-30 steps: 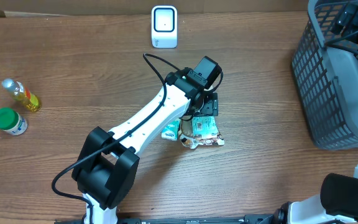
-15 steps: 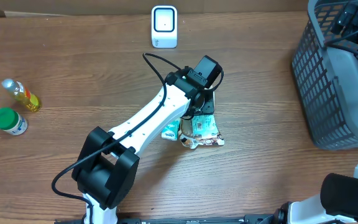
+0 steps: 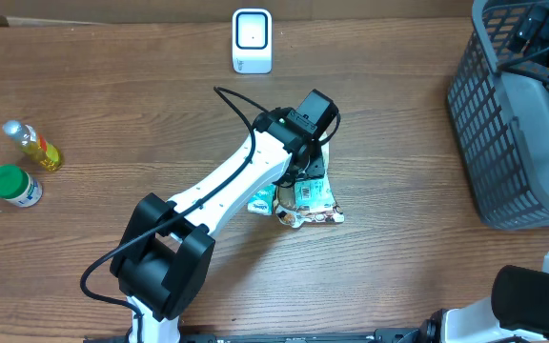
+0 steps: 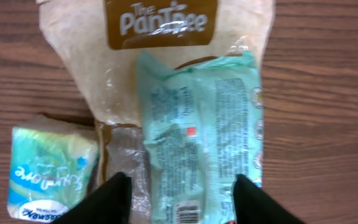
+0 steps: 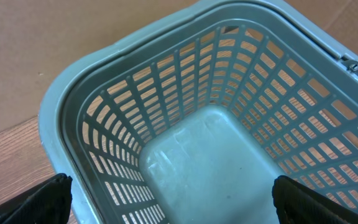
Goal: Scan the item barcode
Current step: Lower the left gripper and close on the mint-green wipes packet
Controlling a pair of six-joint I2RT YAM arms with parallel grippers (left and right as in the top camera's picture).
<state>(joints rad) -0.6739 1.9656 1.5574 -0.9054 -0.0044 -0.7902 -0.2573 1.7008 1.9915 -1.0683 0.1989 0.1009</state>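
Left wrist view shows the left claw (image 4: 180, 182) half-spread astride the green packet (image 4: 197, 124), which lies on a bag (image 4: 160, 68) on the worktop (image 4: 328, 93); I cannot tell if it grips, so pickup seems in hand, and next comes a firm pinch and a lift toward the scanner (image 3: 252, 41).

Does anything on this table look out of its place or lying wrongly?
Yes. The mint-green packet lies on top of the beige pouch, covering part of it, so they form a heap rather than separate items. Far left in the overhead view, the small yellow bottle stands upright.
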